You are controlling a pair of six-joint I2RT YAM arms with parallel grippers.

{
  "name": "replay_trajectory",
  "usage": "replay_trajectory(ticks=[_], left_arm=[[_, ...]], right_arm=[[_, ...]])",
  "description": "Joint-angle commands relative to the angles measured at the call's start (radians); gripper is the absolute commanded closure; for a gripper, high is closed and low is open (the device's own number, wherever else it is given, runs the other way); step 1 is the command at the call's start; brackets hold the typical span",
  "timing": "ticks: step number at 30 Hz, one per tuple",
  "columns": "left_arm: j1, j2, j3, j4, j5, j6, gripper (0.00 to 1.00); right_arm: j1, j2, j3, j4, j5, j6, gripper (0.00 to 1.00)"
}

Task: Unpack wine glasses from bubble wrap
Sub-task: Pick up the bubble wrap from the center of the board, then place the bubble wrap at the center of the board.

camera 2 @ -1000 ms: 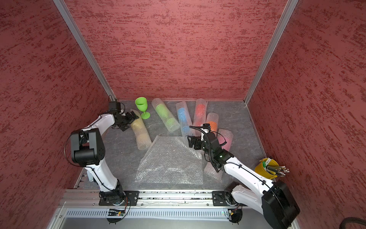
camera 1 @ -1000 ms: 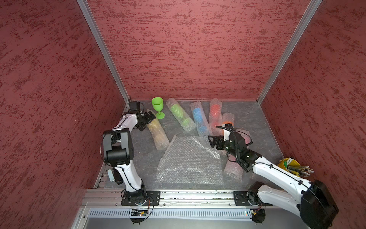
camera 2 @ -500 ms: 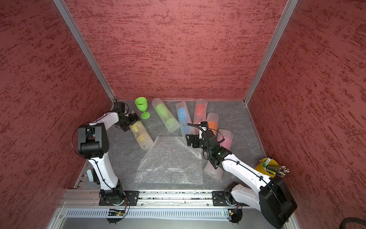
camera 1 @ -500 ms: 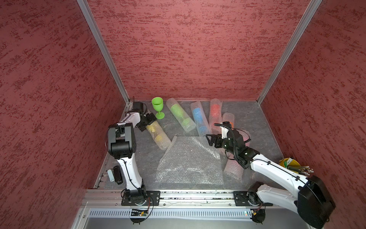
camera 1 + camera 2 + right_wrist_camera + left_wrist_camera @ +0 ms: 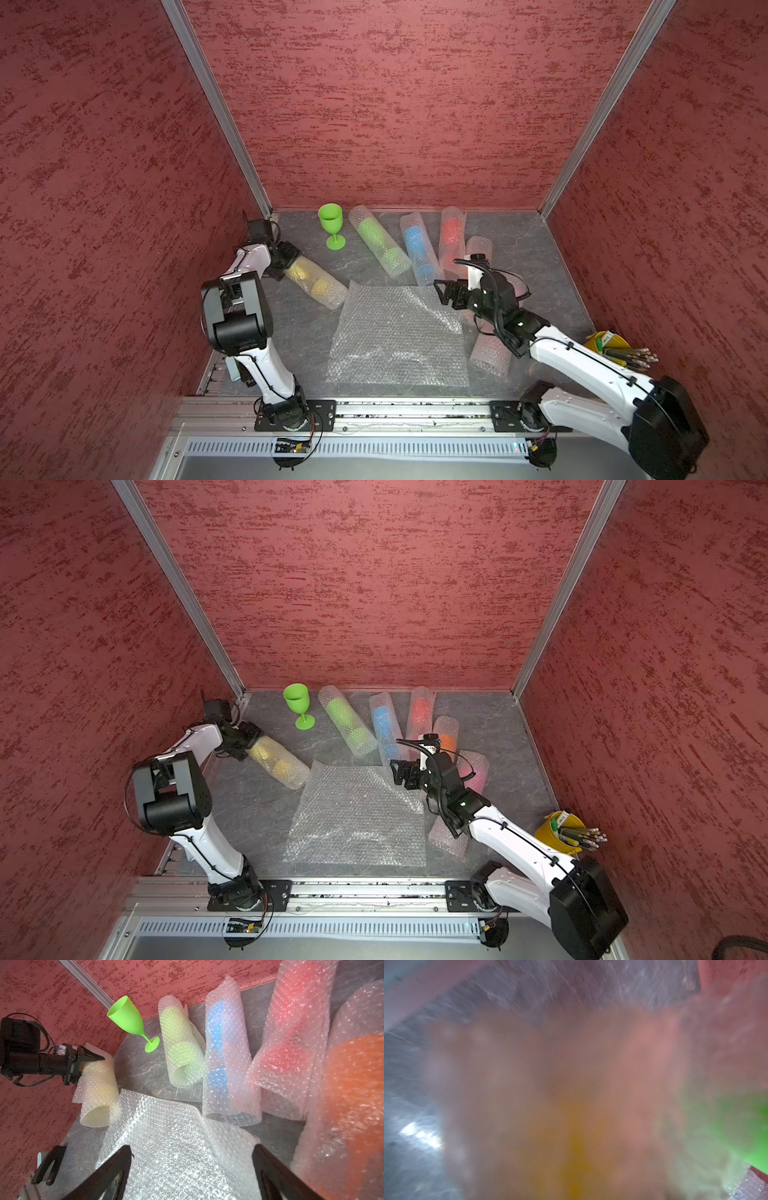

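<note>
Reaching into the upper left of the grey floor in both top views, the left arm rises from its base and bends at a raised elbow. Its forearm runs along the side wall. The left gripper (image 5: 286, 261) (image 5: 248, 741) sits at the upper-left end of the yellow roll (image 5: 318, 283). In the right wrist view, one black finger (image 5: 91, 1056) lies over that end of the wrap. The jaws pinch the wrap. The left wrist view is a blur of yellow and green.

Right arm: stretched low from the lower right of the frame toward centre. The right gripper (image 5: 441, 291) (image 5: 192, 1147) has its jaws spread wide with nothing between them. It hangs over the upper-right corner of the flat sheet (image 5: 395, 336) of bubble wrap.

Yellow roll: lying down, long axis upper left to lower right, open lower-right end just beside the sheet's edge.

Green goblet (image 5: 331, 222): unwrapped, upright on its foot, mouth up, near the back wall, upper left of centre.

Green roll (image 5: 378, 245), blue roll (image 5: 417, 253) and red roll (image 5: 452, 237): lying fanned at the back wall.
- Green roll: axis upper left to lower right.
- Blue roll: steeper.
- Red roll: near vertical in the frame.

Orange roll (image 5: 446, 737): just right of the red roll, partly behind the right wrist.

Pink roll (image 5: 473, 776): under the right forearm, axis upper right to lower left.
</note>
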Motion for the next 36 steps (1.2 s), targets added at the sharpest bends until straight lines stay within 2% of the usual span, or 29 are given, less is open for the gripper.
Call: replay_trajectory(ticks=[1,5,8,13,17,18,20,23,25,29,36], left_arm=[[0.009,-0.133,-0.007,-0.062,-0.065,-0.046,0.25],[0.024,-0.303,-0.107,-0.058,-0.110,-0.118,0.27],[-0.014,-0.410,-0.139,-0.062,-0.108,-0.139,0.29],[-0.219,-0.517,-0.140,-0.103,-0.161,-0.102,0.29],[-0.442,-0.549,-0.154,-0.121,-0.181,-0.056,0.29],[-0.495,-0.543,-0.154,-0.129,-0.178,-0.051,0.29],[-0.614,-0.517,-0.153,-0.132,-0.166,-0.047,0.29],[-0.745,-0.438,-0.137,-0.114,-0.099,-0.045,0.29],[-0.796,-0.367,-0.116,-0.106,-0.058,-0.020,0.30],[-0.854,-0.233,-0.066,-0.117,-0.020,0.045,0.31],[-0.885,-0.109,-0.045,-0.105,0.008,0.086,0.28]], right_arm=[[-0.004,-0.049,0.010,-0.032,0.007,0.001,0.07],[-0.005,-0.092,0.023,-0.067,0.029,-0.012,0.07],[-0.005,-0.096,0.055,-0.111,0.027,-0.025,0.08],[-0.005,-0.100,0.096,-0.164,0.009,-0.035,0.08],[-0.005,-0.094,0.105,-0.151,-0.064,-0.018,0.10],[-0.005,-0.084,0.105,-0.133,-0.106,-0.016,0.12],[0.014,-0.030,0.120,-0.087,-0.279,-0.024,0.17],[0.093,0.045,0.167,-0.089,-0.272,-0.029,0.21],[0.122,0.083,0.187,-0.090,-0.250,-0.027,0.21],[0.128,0.117,0.169,-0.071,-0.201,0.022,0.21],[0.127,0.169,0.121,-0.012,-0.197,0.110,0.20]])
